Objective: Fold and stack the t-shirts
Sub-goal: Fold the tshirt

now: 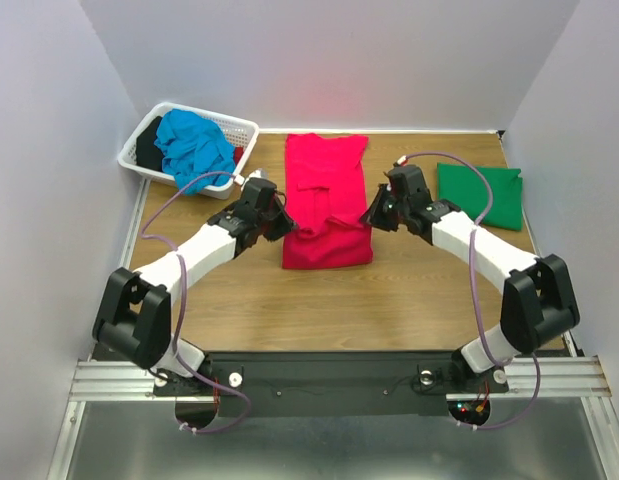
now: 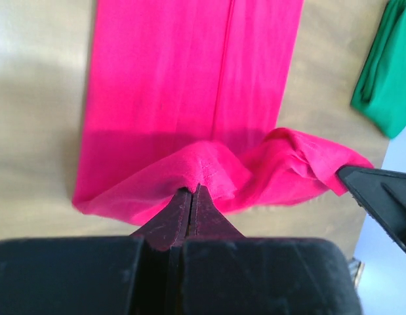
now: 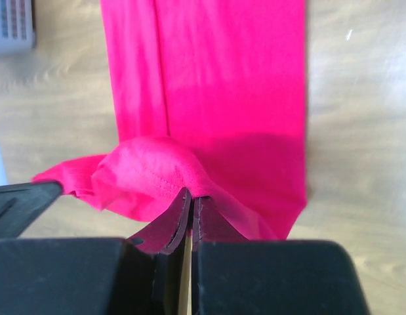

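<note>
The left gripper [image 2: 193, 190] and right gripper [image 3: 191, 195] are each clenching a raised edge of the pink t-shirt [image 1: 326, 180] mid-table; uneven carrying is risking a skewed, bunched fold

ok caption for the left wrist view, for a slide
Left gripper shut on a lifted edge of the crimson-pink cloth t-shirt on a wooden table, green cloth t-shirt nearby

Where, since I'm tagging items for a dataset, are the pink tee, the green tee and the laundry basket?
pink tee [image 1: 326, 165]: top external view, flat far half of the cloth.
green tee [image 1: 479, 195]: top external view, middle of the folded cloth.
laundry basket [image 1: 139, 135]: top external view, its left lattice wall.
</note>
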`<state>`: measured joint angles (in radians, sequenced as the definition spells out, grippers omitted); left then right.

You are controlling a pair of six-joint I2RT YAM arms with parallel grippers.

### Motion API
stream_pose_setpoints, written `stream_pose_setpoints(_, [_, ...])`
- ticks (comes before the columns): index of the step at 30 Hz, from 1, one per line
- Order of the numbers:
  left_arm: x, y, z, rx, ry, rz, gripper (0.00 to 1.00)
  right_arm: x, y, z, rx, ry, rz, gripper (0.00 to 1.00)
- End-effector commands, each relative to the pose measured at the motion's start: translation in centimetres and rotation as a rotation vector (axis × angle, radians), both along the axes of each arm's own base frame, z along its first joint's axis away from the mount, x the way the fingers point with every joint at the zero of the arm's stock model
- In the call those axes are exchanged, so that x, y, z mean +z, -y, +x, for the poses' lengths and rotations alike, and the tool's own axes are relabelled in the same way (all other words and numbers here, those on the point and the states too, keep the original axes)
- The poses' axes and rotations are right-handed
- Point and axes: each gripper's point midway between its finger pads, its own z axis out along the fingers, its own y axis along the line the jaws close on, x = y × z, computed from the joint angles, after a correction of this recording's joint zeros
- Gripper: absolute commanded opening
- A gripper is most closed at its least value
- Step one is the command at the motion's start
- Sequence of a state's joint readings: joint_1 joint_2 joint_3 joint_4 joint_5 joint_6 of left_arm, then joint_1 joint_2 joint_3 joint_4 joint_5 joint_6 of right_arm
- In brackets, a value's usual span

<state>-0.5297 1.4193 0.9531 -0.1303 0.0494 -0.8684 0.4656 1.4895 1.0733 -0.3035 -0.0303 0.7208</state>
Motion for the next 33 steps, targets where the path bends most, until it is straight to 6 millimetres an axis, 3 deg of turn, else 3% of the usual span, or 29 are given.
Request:
stream_pose_setpoints(1, [3.3,-0.1,3.8,-0.028,0.121,0.017,0.0,2.1,0.4,3.8,-0.002,0.083,0.01,0.0])
stream_pose_setpoints(5, [3.1,-0.2,6.5,-0.042,0.131,0.047,0.0,1.9,0.5,6.2,0.002,0.088,0.023,0.0])
stream_pose_setpoints(6, [2.8,-0.1,7.4,-0.047,0.13,0.059,0.0,2.7,0.8,7.2,-0.004,0.111,0.027,0.0])
stream_pose_setpoints(8, [1.7,-0.1,8.4,-0.054,0.115,0.074,0.0,1.8,0.6,8.2,0.012,0.087,0.035,0.0])
stream_pose_setpoints(15, [1.7,-0.7,12.1,-0.051,0.139,0.099,0.0,0.4,0.9,11.4,0.027,0.078,0.035,0.0])
stream_pose_setpoints(26, [-0.7,0.2,15.5,-0.073,0.117,0.105,0.0,-2.6,2.2,14.9,0.038,0.046,0.035,0.0])
stream_pose_setpoints(33, [-2.4,0.3,16.8,-0.068,0.094,0.111,0.0,-3.9,1.4,16.3,0.102,0.039,0.063,0.0])
